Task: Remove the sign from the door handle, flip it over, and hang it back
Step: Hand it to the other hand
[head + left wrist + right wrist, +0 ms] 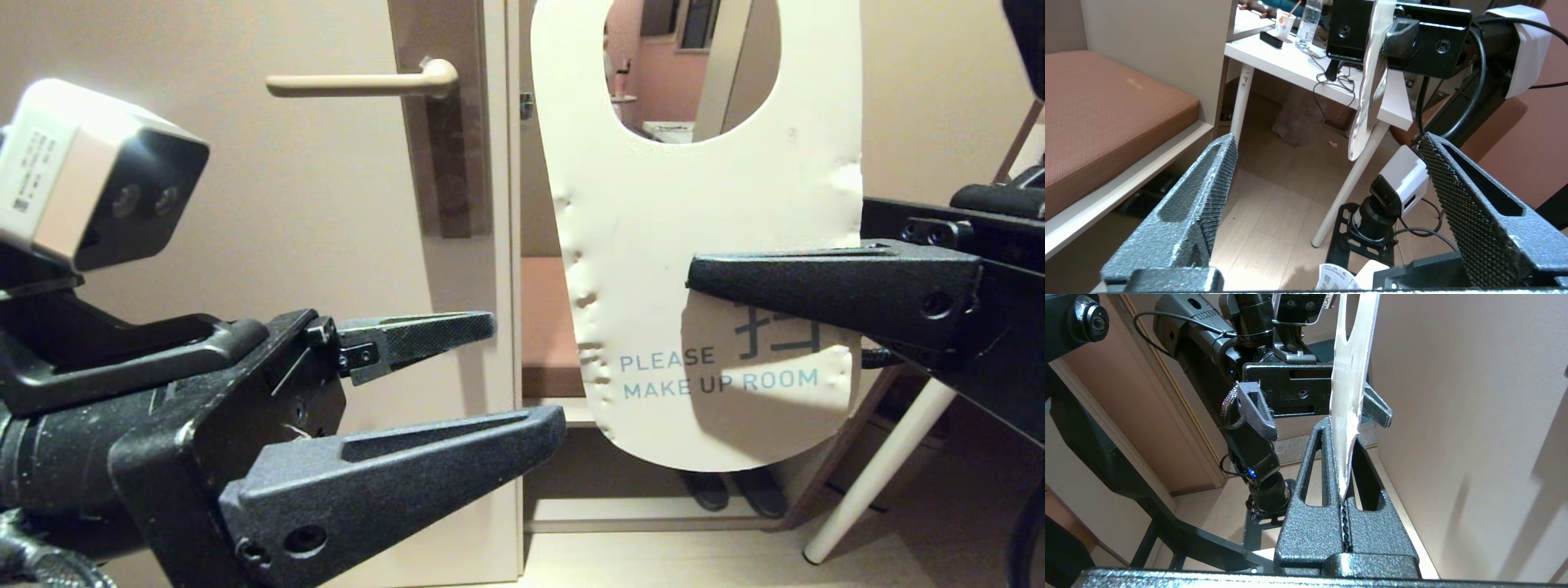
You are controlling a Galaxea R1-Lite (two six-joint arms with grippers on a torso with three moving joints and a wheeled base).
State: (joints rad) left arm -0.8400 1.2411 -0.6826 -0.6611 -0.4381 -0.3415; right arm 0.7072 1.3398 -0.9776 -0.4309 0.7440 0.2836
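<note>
**A:** Off to the right of the door edge, your right end effector is clamped shut on the sign, pinching it from the side at about mid-height. You see the white "PLEASE MAKE UP ROOM" face in the head view, so the turn-over looks done.

**B:** And the left end effector?

**A:** Its jaws stand wide and it holds nothing. It sits low, below the handle and just left of the sign, not touching it.

**B:** So what does the next move hang on?

**A:** On where the handle lies from the sign. The lever is up and to the left of the sign, roughly level with the sign's hole. It runs horizontally, with its free tip pointing left, away from the sign; the knuckle end is the near one.

**B:** Meaning you can't just slide straight across.

**A:** Right, as I judge it. You'd have to carry the hole past the knuckle, out beyond the free tip, then bring it back along the lever. The sign's long axis is upright with the hole on top, which suits hanging.

**B:** Which arm is nearer?

**A:** The left sits closer to the handle, but the right has the sign. Watch the left end effector; it lies under the path.
</note>
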